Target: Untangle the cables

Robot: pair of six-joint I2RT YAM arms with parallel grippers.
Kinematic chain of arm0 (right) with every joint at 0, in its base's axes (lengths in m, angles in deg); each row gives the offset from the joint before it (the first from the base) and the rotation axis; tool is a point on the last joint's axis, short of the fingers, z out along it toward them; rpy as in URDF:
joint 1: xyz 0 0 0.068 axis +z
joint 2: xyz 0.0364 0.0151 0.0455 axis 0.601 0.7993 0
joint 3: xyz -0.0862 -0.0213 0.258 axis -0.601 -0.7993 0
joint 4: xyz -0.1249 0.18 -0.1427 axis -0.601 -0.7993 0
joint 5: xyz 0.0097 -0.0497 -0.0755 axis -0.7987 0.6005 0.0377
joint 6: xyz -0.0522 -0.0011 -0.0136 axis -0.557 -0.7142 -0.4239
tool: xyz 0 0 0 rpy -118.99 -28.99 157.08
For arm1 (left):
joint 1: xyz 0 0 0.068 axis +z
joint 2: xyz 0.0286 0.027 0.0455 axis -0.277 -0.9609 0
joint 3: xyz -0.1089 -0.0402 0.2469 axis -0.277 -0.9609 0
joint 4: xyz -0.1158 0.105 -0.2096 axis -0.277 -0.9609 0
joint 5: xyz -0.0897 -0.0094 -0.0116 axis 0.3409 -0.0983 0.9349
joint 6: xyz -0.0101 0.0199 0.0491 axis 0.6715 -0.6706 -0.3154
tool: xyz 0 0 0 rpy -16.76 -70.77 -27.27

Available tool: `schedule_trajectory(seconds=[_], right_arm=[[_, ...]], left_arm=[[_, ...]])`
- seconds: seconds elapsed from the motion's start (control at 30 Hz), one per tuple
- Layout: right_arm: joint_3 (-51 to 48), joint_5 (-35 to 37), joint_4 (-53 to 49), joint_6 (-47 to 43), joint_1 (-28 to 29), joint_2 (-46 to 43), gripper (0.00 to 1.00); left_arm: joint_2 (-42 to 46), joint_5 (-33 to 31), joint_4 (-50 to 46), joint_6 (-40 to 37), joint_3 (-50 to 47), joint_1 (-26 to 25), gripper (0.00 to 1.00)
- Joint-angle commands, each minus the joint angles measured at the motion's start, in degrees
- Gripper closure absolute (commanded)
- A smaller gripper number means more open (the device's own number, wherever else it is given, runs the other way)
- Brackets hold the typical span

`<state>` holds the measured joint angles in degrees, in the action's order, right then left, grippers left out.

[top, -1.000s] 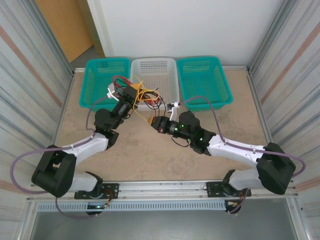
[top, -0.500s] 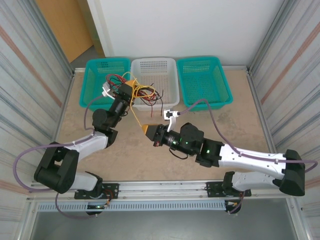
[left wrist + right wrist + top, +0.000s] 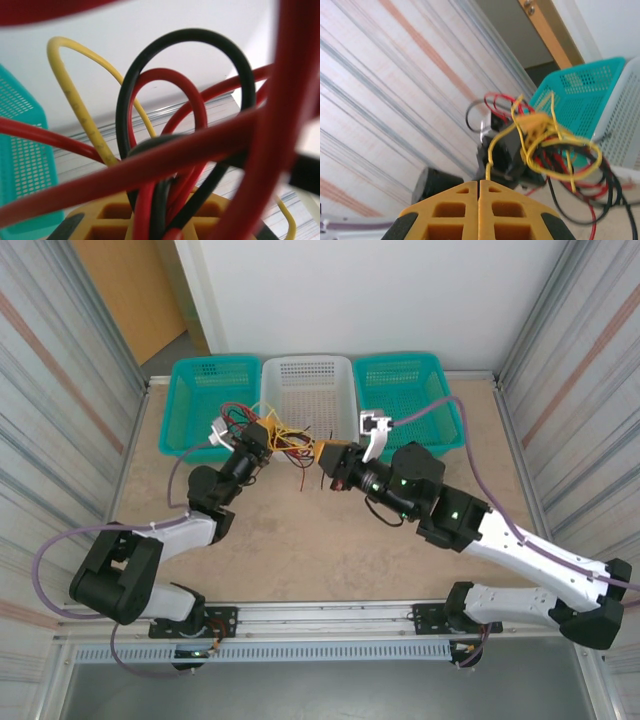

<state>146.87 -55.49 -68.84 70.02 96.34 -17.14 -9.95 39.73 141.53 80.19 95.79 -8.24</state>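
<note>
A tangle of thin red, black and yellow cables (image 3: 288, 436) hangs in the air in front of the white basket, between my two grippers. My left gripper (image 3: 268, 430) is shut on a bunch of red and black strands (image 3: 165, 200); loops of red, black and yellow wire crowd its wrist view. My right gripper (image 3: 322, 455) is shut on the end of the yellow cable (image 3: 489, 165), which rises from the closed fingertips (image 3: 480, 184) and loops into the tangle (image 3: 555, 145). The two grippers face each other, a short gap apart.
Three baskets stand at the back of the table: a teal one (image 3: 200, 390) left, a white one (image 3: 315, 385) in the middle, a teal one (image 3: 405, 390) right. Corrugated walls close in both sides. Bare tabletop (image 3: 300, 540) lies in front of the arms.
My right gripper has swung up and toward the back, from lower above the table to close beside the left gripper, with the yellow cable. The yellow strand has gone slack into loops.
</note>
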Motion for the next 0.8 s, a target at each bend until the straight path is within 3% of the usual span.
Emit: schedule_trajectory(seconds=[0.0,0.2,0.47,0.77], right_arm=[[4.1,-3.9,-1.5,-2.5,-2.9,-0.6,1.0],[9.1,-6.3,-3.3,-3.1,-7.6,1.8,1.0],[13.9,-13.1,-6.7,-1.6,-18.6,6.6,1.0],[12.0,-19.7,-6.1,1.5,-28.8,10.9,1.0]], left_arm=[[0.6,1.8,2.8,-2.2,-1.9,0.5,1.0],[1.0,5.2,2.5,-2.0,-3.4,0.4,1.0],[3.4,9.3,1.2,-0.4,-2.9,-0.2,1.0],[11.8,10.2,-5.4,0.7,-0.8,-0.7,1.0]])
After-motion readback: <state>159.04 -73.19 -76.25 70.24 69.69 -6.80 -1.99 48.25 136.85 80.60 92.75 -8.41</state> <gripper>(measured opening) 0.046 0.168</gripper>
